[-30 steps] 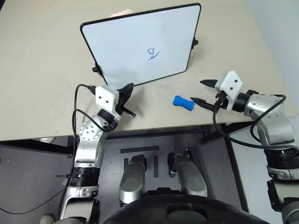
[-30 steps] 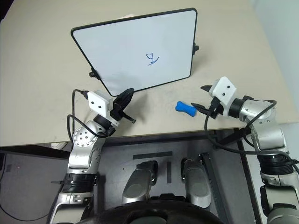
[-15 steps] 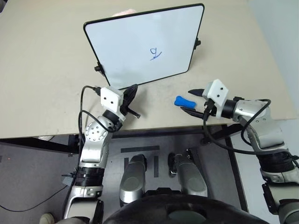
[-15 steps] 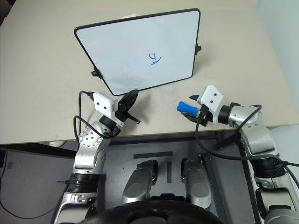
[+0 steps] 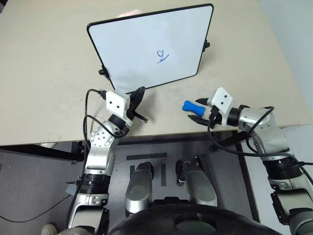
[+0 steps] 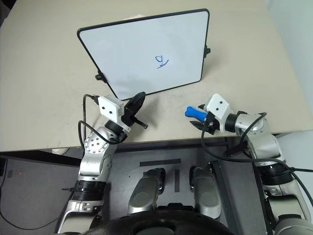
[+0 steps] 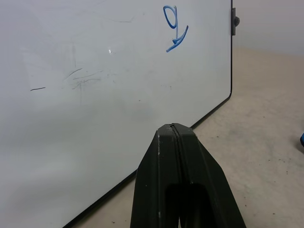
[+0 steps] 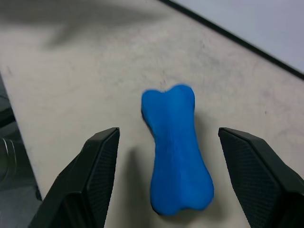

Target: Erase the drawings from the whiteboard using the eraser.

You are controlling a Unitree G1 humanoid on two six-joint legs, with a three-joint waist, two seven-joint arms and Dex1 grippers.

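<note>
Nearest to me, I have the right pincer (image 8: 161,180) down at the front edge of the desk (image 5: 44,88), its two black fingers (image 8: 97,166) spread wide with the eraser (image 8: 176,152) lying between them. In the right wrist view the blue, bone-shaped piece rests flat on the desk, with a gap on each side, so neither finger touches it and nothing is gripped. From the head camera I see the eraser (image 5: 190,106) just ahead of that pincer's tips.

On my left side, the left pincer (image 5: 137,95) sits level over the desk, its fingers (image 7: 161,190) pressed together with nothing between them. Its tip points at the lower edge of the whiteboard (image 5: 142,44), very near the black frame; I cannot tell if it touches.

Farther back, the whiteboard stands tilted on the desk, and the drawings (image 5: 162,56), a small blue loop with a slanted stroke beneath, sit right of its middle.
</note>
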